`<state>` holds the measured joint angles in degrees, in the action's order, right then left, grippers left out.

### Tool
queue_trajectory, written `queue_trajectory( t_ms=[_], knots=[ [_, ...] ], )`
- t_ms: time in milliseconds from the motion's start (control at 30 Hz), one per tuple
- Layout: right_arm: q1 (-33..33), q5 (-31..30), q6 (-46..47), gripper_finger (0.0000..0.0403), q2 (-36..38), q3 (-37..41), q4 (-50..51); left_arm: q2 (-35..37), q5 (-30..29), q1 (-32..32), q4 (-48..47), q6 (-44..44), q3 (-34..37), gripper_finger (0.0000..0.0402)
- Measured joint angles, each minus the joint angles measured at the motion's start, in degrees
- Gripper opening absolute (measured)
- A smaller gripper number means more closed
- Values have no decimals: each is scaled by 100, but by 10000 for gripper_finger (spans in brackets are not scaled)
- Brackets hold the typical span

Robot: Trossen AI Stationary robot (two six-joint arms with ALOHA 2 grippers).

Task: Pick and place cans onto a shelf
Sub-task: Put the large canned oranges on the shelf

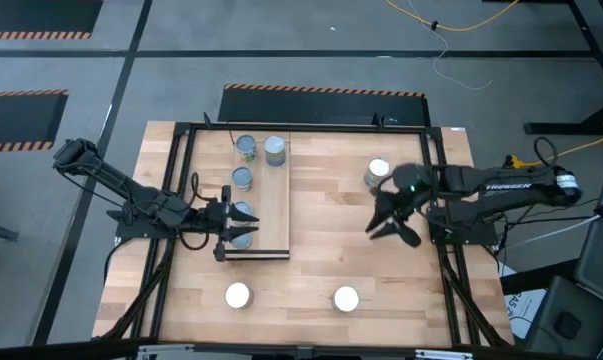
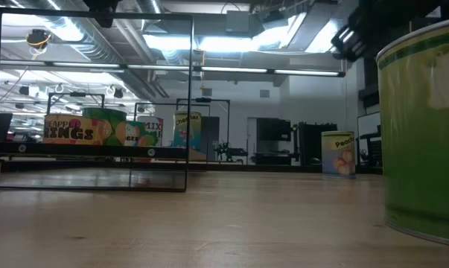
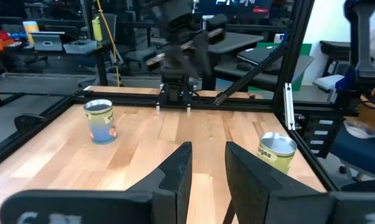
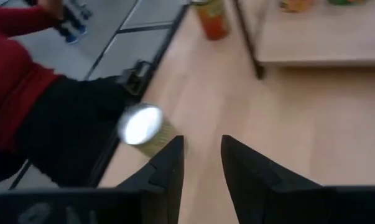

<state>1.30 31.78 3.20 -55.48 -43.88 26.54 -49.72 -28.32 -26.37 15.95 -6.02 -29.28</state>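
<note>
The shelf [image 1: 266, 200] is a light-wood plank raised above the table's left half. Three silver-topped cans [image 1: 246, 148] stand at its far end. Two more silver tops [image 1: 243, 212] show near its near end, one on either side of my left gripper [image 1: 249, 226]. That gripper is empty, its fingers a narrow gap apart [image 3: 209, 155]. My right gripper [image 1: 393, 228] hovers right of centre, also narrowly open and empty [image 4: 203, 155]. A white-topped can [image 4: 143, 124] stands beside its finger, apart from it. That can [image 1: 378, 172] has a peach label.
Two white-topped cans [image 1: 238, 295] [image 1: 346, 298] stand near the table's near edge; the right one fills the low view's right side [image 2: 425, 126]. A black frame [image 1: 311, 127] borders the table. A person in red [image 4: 19, 81] is beyond the near edge. Bare wood [image 1: 321, 220] lies between the arms.
</note>
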Motion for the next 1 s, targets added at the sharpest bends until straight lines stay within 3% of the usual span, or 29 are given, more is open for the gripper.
queue_trajectory(
  t_ms=[233, 400, 700, 1000],
  knots=[
    [-1609, -1105, 108, 111, -42, 0, -388, -163, 0, -65, 97, 5, 0, 89],
    [-2379, -1483, 125, 111, -296, -1, -904, -170, 2, -113, 91, 9, 2, 89],
    [-3196, -1508, 110, 111, -1390, -10, -2672, -170, 33, -111, 82, 11, 2, 89],
    [-3632, -2293, 108, 111, -2383, -11, -2970, -168, 41, -111, 76, 13, 2, 89]
  ],
)
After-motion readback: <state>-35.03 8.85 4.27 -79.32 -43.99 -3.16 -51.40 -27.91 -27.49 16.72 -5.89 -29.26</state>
